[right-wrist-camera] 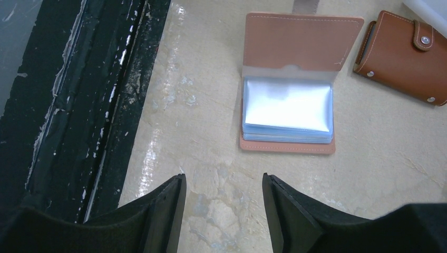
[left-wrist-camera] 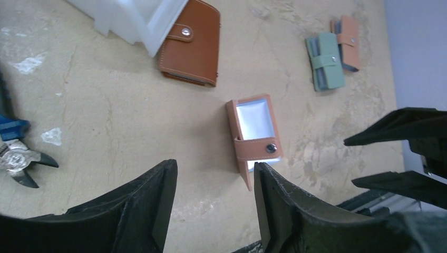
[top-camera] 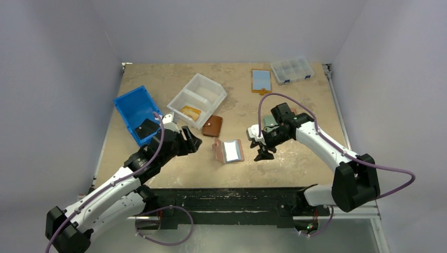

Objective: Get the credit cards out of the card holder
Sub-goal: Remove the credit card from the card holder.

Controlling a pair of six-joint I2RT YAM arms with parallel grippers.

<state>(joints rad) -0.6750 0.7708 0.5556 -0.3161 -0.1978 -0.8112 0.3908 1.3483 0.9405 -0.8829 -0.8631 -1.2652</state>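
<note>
Top external view: on the beige surface (top-camera: pixel 295 158) the tan leather card holder (top-camera: pixel 219 151) lies open near the front edge, between the two arms. The thin light-blue credit cards (top-camera: pixel 232 151) sit stacked inside it, on its right panel. The left gripper (top-camera: pixel 191 141) hangs to the left of the holder and the right gripper (top-camera: pixel 262 153) to the right of it. Both are apart from it and carry nothing. A closed dark brown leather wallet (top-camera: pixel 213 126) lies just behind the holder, beside a white plastic bin (top-camera: pixel 197 89). A blue plastic bin (top-camera: pixel 132 105) stands further to the left.

Left wrist view: the left gripper (left-wrist-camera: pixel 213 171) has its fingers spread wide, with nothing between them. Beyond them the card holder (left-wrist-camera: pixel 258 150) rests on the surface, with a strap and snap button across it and the pale credit cards (left-wrist-camera: pixel 254 116) showing inside. The dark brown leather wallet (left-wrist-camera: pixel 192 42) lies just beside a corner of the white plastic bin (left-wrist-camera: pixel 132 16). At the right edge the right gripper (left-wrist-camera: pixel 349 162) is also spread. A small green wallet (left-wrist-camera: pixel 326 61) lies far back, and metal pliers (left-wrist-camera: pixel 23 161) lie at the left edge.

Right wrist view: the right gripper (right-wrist-camera: pixel 222 179) is spread and empty above the surface (right-wrist-camera: pixel 211 132). The card holder (right-wrist-camera: pixel 303 39) lies open ahead of it, and the credit cards (right-wrist-camera: pixel 288 108) are stacked on its near panel. The dark brown leather wallet (right-wrist-camera: pixel 403 50) lies to the right.
</note>
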